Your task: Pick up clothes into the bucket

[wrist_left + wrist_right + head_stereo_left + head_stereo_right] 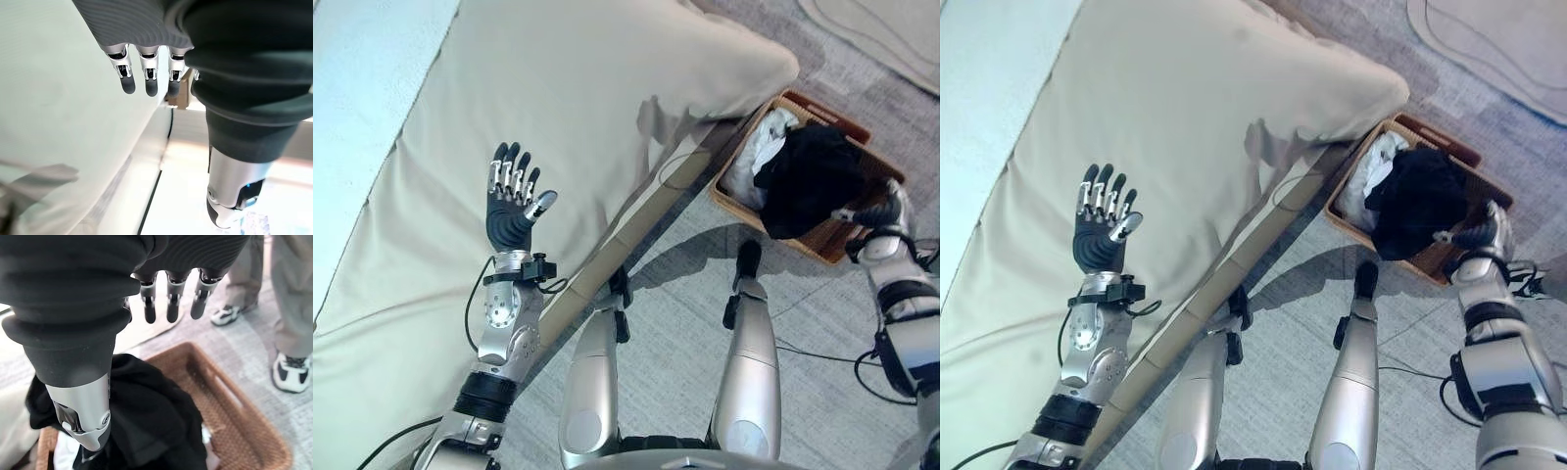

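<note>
Black garment [813, 181] lay heaped in the woven basket [832, 242] on the floor beside the bed [607, 88], on top of a white garment [759, 147], part draped toward the rim. Right hand [1485, 231] hovered above the basket's near edge, fingers straight, holding nothing. Left hand [512, 201] was raised over the bed, fingers spread, empty. Judgement: release looks done; to finish well, lift the right hand straight up so no fingertip snags the cloth. A person's shoes [293, 372] stood beyond the basket.
</note>
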